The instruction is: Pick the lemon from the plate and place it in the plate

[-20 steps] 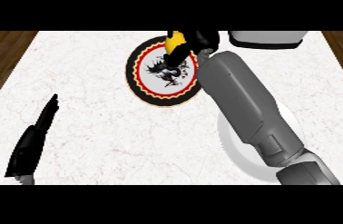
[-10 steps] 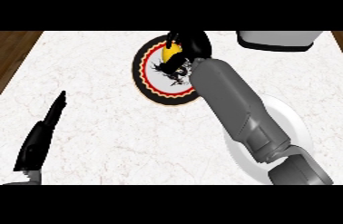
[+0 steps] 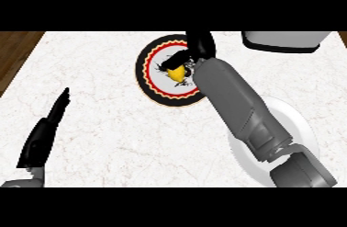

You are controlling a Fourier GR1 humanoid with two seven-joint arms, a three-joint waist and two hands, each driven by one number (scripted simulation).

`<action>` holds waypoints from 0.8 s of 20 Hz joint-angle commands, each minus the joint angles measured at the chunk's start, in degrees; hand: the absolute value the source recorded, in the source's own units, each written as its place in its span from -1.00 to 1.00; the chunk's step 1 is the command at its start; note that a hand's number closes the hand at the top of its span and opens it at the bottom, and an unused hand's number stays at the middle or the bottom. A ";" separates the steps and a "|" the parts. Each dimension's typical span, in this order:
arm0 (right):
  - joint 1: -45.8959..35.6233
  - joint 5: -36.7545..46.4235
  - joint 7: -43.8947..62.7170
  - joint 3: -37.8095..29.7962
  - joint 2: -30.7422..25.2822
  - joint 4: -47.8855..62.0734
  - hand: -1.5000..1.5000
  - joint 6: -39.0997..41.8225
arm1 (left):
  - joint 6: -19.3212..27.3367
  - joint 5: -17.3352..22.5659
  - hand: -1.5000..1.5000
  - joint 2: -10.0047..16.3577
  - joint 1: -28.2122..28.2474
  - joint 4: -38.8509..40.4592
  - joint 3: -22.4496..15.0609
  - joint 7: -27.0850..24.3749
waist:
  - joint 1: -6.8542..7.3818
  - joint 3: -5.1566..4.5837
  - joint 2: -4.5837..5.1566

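— So, how much is done?
— The lemon (image 3: 177,74) is by the right hand (image 3: 201,44) at the patterned plate (image 3: 150,86) at twelve o'clock; lifted or resting, unclear.
— And left?
— Setting the lemon down, if it is still lifted; nothing more is to be carried.

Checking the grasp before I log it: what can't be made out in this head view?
The yellow lemon: top edge covered by the black right hand above it; lifted or resting, unclear.
The round plate with a red-and-black rim: right side hidden by the grey right forearm.
The plain white plate: middle under that forearm.
The pale grey container: cut off by the view's top edge.
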 commanded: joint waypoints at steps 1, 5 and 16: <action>1.11 -4.33 -5.16 -2.95 0.03 -1.64 -1.00 -7.51 | 0.62 -0.33 0.00 0.03 0.01 1.69 0.84 -1.28 | -0.95 0.01 -0.12; 2.45 -6.29 -7.92 -7.43 0.03 -1.14 -1.00 -12.64 | 0.07 0.93 0.00 0.52 4.10 -1.31 2.13 -1.04 | -2.71 0.04 -0.72; 13.47 -19.91 -27.52 -20.86 -9.49 -8.03 -1.00 1.82 | -1.06 1.52 0.00 0.93 3.94 0.44 3.84 -1.46 | -4.46 0.06 -0.99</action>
